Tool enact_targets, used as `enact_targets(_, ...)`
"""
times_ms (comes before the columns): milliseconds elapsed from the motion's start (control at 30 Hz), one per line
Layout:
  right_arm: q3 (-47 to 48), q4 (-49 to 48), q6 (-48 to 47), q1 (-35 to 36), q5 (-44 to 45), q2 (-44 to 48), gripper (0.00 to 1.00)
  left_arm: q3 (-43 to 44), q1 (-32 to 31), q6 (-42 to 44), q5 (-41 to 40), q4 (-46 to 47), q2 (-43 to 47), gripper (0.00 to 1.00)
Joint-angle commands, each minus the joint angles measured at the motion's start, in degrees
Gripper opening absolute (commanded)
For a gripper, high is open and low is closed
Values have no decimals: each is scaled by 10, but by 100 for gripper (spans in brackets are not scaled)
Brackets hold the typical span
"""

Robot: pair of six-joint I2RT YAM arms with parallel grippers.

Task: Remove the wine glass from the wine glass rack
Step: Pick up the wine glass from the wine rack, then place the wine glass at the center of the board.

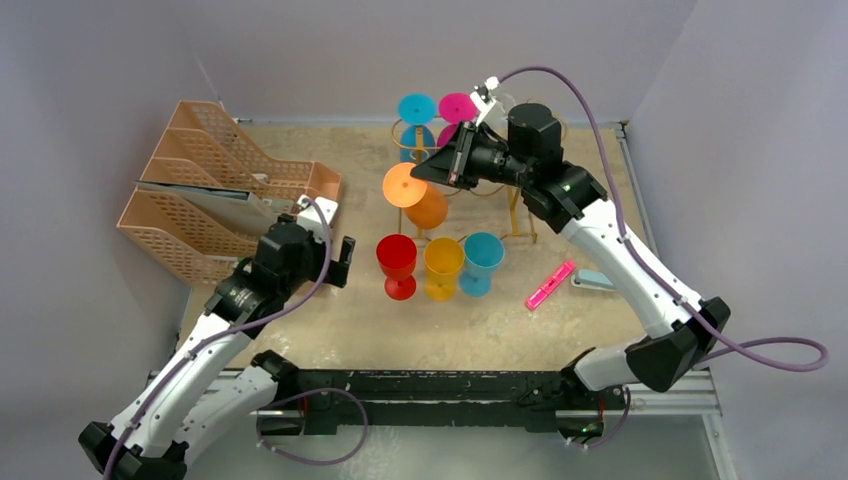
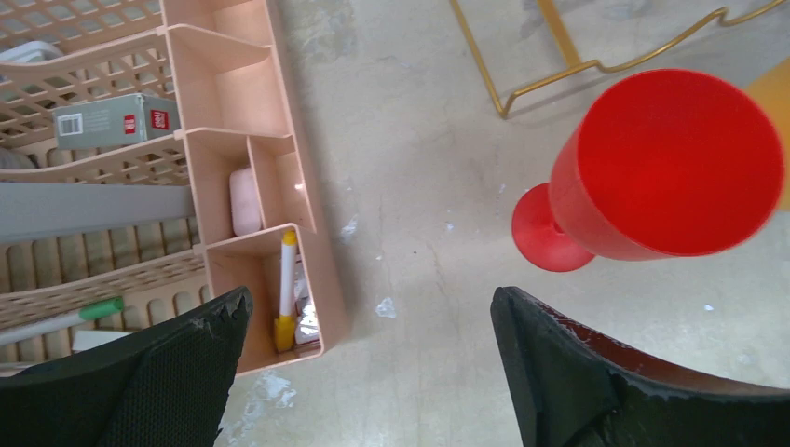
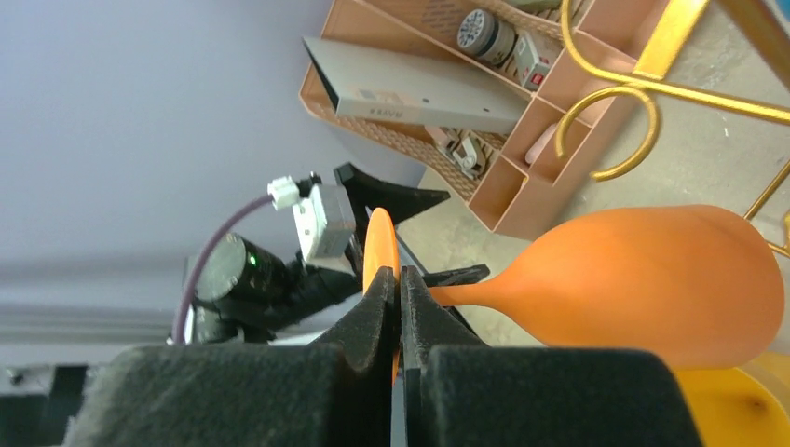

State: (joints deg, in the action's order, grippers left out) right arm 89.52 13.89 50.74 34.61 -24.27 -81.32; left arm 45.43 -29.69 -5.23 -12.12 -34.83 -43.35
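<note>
At the far left of the table [image 1: 330, 320] stand the peach mesh file trays [image 1: 190, 230]. Their small front compartments hold a yellow-capped marker [image 2: 284, 289] and a pale pink block [image 2: 244, 200], with a grey box [image 2: 112, 121] on the mesh behind them.

Just right of the trays, the left gripper [image 1: 340, 262] hangs low with its jaws spread wide and nothing between them. The bare tabletop shows through the gap in the left wrist view.

Next come three glasses upright in a row, close together: the red glass [image 1: 397, 262], nearest that gripper, then the yellow glass [image 1: 443, 265] and the teal glass [image 1: 482, 260].

Above and behind this row, the orange wine glass [image 1: 415, 195] is held upside down in the air. The right gripper [image 3: 399, 289] is pinched tight on the rim of its flat foot, and the bowl points away from the fingers. The bowl sits just beside the curled gold hooks of the wine glass rack [image 3: 606, 130]; whether it touches them I cannot tell.

The rack stands directly behind the row, and a blue glass [image 1: 416, 108] and a magenta glass [image 1: 457, 107] hang foot-up at its top.

Further right, a pink marker [image 1: 551, 284] lies on the table beside a pale blue object [image 1: 593, 281].
</note>
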Motion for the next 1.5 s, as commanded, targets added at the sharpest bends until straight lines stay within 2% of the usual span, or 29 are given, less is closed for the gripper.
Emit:
enact_targets(0, 8, 1, -79, 2, -74, 52, 0, 9, 2, -24, 65, 29, 32, 100)
enact_targets(233, -33, 41, -183, 2, -102, 131, 0, 89, 2, -80, 107, 5, 55, 100)
enact_targets(400, -126, 13, -206, 2, -125, 202, 0, 136, 2, -126, 300, 16, 54, 100)
enact_targets(567, -179, 0, -228, 3, -137, 266, 0, 136, 2, -203, 513, 122, 43, 100)
enact_targets(667, -188, -11, -234, 2, -152, 281, 0, 139, 2, -249, 600, 175, 10, 99)
enact_targets(833, -203, -33, -217, 2, -160, 284, 0, 127, 0, -307, 688, 250, -39, 98)
enact_targets(933, -209, -47, -188, 3, -164, 278, 0, 109, -4, -363, 703, 333, -48, 95)
enact_targets(1033, -215, -67, -168, 2, -169, 273, 0, 97, -17, -389, 693, 378, -53, 92)
enact_targets(1133, -216, -73, -162, 2, -169, 268, 0, 99, -52, -382, 662, 369, -65, 88)
enact_targets(1267, -202, -57, -174, 3, -171, 261, 0, 119, -124, -312, 589, 292, -90, 80)
enact_targets(1367, -167, 5, -208, 3, -177, 251, 0, 106, -144, -326, 572, 333, -107, 71)
enact_targets(1467, -161, 8, -206, 3, -194, 245, 0, 80, -145, -354, 544, 401, -108, 64)
